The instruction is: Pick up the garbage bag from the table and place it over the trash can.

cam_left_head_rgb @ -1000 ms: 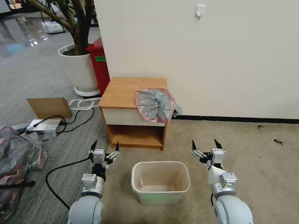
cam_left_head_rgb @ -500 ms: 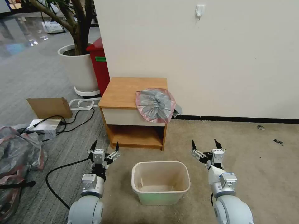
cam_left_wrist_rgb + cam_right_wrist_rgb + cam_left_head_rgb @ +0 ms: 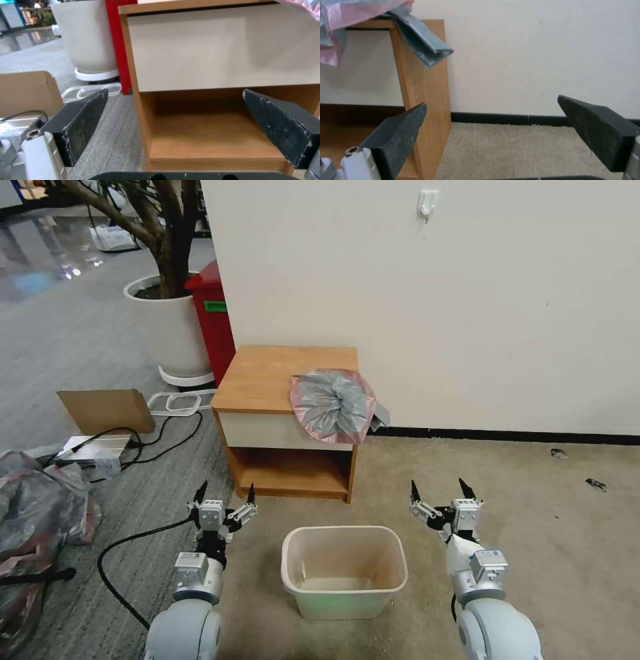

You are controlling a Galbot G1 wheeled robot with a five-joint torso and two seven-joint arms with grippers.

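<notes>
The garbage bag [image 3: 333, 405], crinkly grey with a pink rim, lies bunched on the right front corner of the table [image 3: 267, 373] and hangs over its edge; a grey fold of the garbage bag [image 3: 420, 40] droops past the table's side [image 3: 426, 105]. The cream trash can [image 3: 344, 570] stands on the carpet in front of the table, with nothing in it. My left gripper [image 3: 225, 495] hovers open to the trash can's left, facing the table's drawer front [image 3: 220, 50]. My right gripper [image 3: 439, 491] hovers open to its right, below the bag's level.
A red bin [image 3: 213, 317] and a white planter [image 3: 170, 330] stand behind the table's left side. Cables [image 3: 143, 443], a cardboard piece [image 3: 105, 410] and a heap of bags [image 3: 37, 520] lie on the floor to the left. A wall [image 3: 467, 300] runs behind, with open carpet to the right.
</notes>
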